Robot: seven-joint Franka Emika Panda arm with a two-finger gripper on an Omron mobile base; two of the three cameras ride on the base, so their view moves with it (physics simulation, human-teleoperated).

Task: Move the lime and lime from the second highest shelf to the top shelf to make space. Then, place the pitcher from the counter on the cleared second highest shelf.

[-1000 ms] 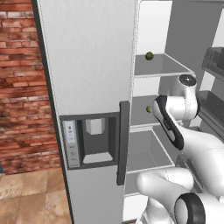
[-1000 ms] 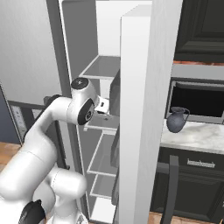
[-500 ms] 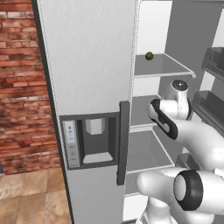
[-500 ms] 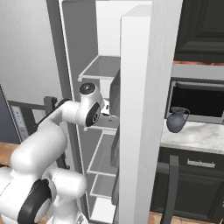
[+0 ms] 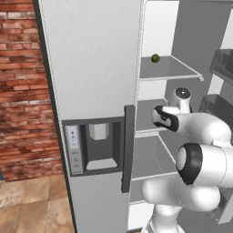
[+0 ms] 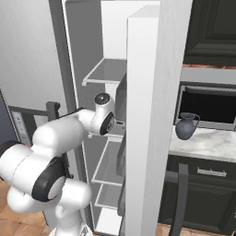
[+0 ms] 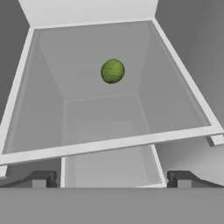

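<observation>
Your gripper (image 7: 111, 179) faces the second highest shelf (image 7: 109, 144), fingers spread wide, holding nothing.
1 lime (image 7: 112, 71) sits there; 1 lime (image 5: 155, 58) on the top shelf (image 5: 170, 75); 1 pitcher (image 6: 186, 126) on the counter (image 6: 207, 145).

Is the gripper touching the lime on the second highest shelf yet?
Apart. In the hand view the lime lies well back on the second highest shelf, while the open gripper sits short of the shelf's front edge.

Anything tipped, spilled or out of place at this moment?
Nothing stands out. One lime sits on the top shelf, another lime lies ahead of the open gripper, and the pitcher stands upright on the counter.
</observation>
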